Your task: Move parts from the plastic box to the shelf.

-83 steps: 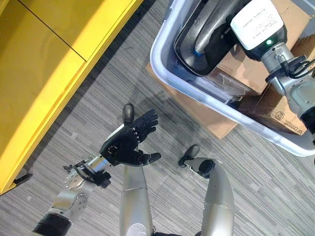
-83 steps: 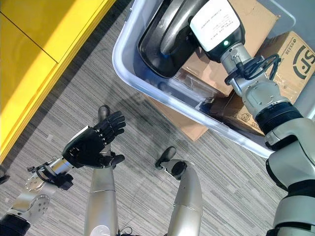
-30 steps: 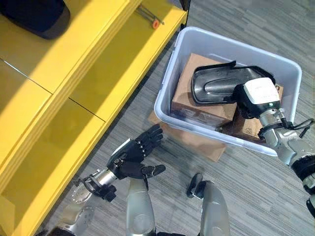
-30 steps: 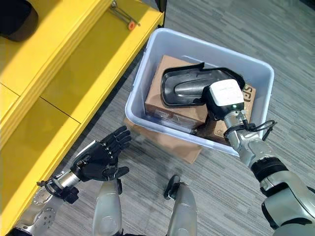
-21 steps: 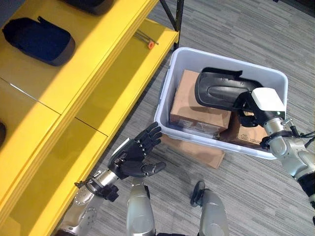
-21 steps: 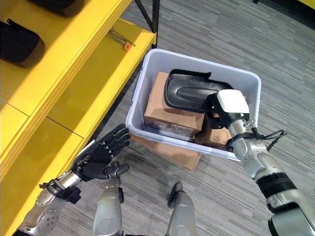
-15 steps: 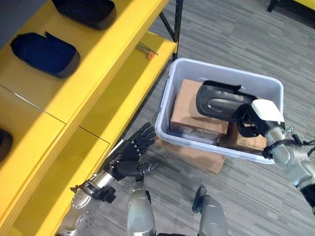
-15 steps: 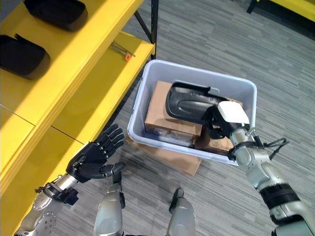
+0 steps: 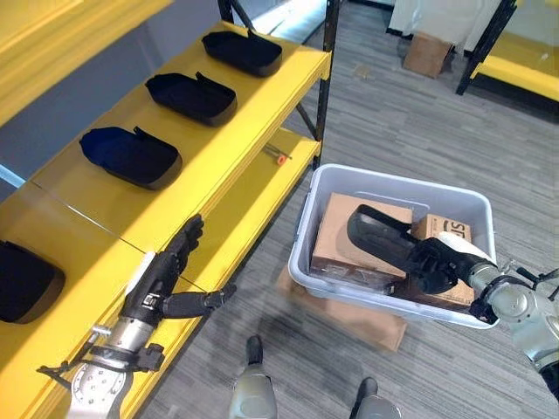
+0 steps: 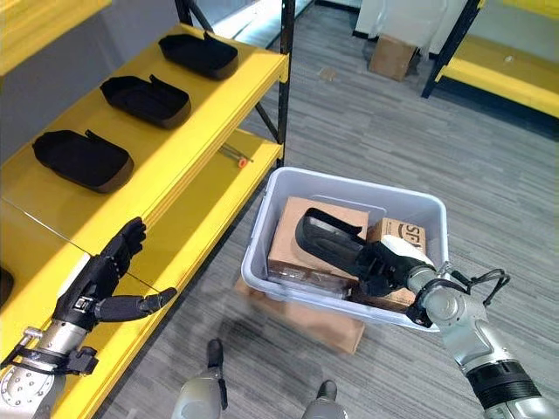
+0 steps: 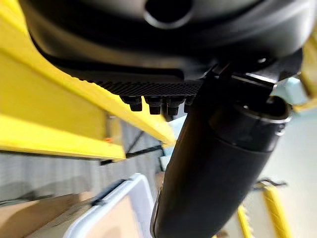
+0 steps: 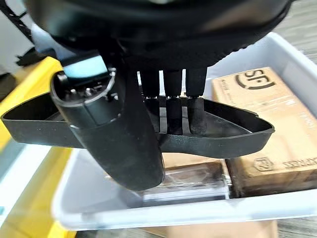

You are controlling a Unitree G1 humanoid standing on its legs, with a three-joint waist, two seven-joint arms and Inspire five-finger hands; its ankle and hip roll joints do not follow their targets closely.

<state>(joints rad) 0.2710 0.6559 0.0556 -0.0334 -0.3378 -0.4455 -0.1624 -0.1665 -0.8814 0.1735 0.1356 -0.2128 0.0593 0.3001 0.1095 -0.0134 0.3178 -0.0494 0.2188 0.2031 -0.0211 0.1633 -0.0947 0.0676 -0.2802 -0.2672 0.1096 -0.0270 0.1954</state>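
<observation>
Left eye view: the robot's right hand [image 9: 434,264] is curled round a black plastic part [image 9: 377,236] above the pale plastic box [image 9: 395,180], which sits on a flat piece of cardboard [image 9: 354,316] on the grey floor. Right wrist view shows the fingers [image 12: 174,104] over the part's rim and the thumb beneath it. Cardboard boxes [image 9: 352,240] lie under the part. The left hand [image 9: 162,283], fingers spread and holding nothing, hovers by the yellow shelf [image 9: 105,205], where more black parts [image 9: 129,155] sit in a row.
</observation>
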